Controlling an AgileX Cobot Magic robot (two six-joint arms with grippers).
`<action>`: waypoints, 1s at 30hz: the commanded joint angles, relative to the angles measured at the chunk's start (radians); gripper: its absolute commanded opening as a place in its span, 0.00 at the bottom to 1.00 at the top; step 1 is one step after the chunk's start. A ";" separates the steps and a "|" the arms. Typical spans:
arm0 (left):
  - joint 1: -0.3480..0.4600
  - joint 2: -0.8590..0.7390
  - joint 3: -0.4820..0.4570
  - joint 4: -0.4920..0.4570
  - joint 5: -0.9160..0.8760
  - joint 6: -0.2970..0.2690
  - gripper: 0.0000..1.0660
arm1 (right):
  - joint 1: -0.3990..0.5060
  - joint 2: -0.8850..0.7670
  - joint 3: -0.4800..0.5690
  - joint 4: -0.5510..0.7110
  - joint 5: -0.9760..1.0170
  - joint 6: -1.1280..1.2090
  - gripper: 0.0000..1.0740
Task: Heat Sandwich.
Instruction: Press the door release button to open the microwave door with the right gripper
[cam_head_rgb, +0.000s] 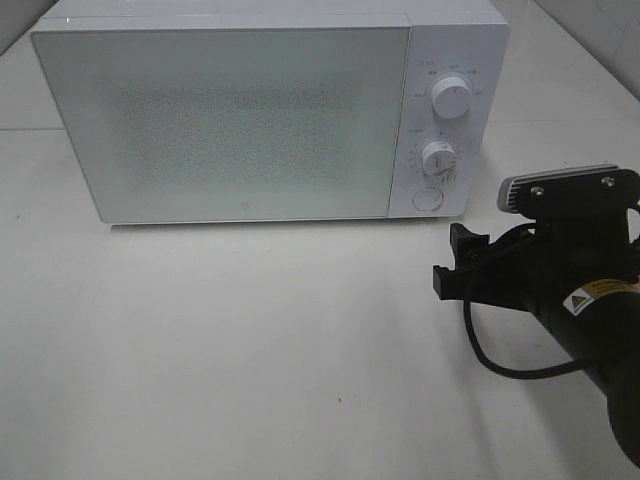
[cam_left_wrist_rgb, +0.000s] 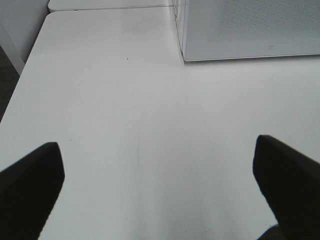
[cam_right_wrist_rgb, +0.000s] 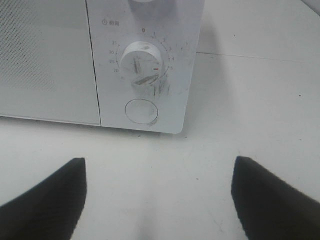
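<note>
white on white: a closed microwave (cam_head_rgb: 230, 120) stands at the back of a pale surface (cam_head_rgb: 250, 350), its door (cam_head_rgb: 220, 110) shut flat, with two round knobs, upper (cam_head_rgb: 452, 98) and lower (cam_head_rgb: 438, 157), and a round button (cam_head_rgb: 428, 198) down the right-hand panel. the right gripper (cam_head_rgb: 450, 262) hovers low, just in front of that panel and apart from it, fingers spread with nothing between them; a black cable (cam_head_rgb: 500, 360) loops under its arm. the left gripper (cam_left_wrist_rgb: 160, 195), seen only from its own wrist view, is spread wide over bare surface near the microwave's left front corner, holding nothing. the sandwich shows in no view, so where it lies cannot be told.
</note>
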 joint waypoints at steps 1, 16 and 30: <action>0.001 -0.029 0.004 -0.004 -0.012 -0.003 0.92 | 0.008 0.010 0.002 0.009 -0.022 -0.013 0.71; 0.001 -0.029 0.004 -0.004 -0.012 -0.003 0.92 | 0.008 0.010 0.003 0.038 -0.022 0.216 0.71; 0.001 -0.029 0.004 -0.004 -0.012 -0.003 0.92 | 0.008 0.010 0.003 0.034 -0.006 0.988 0.71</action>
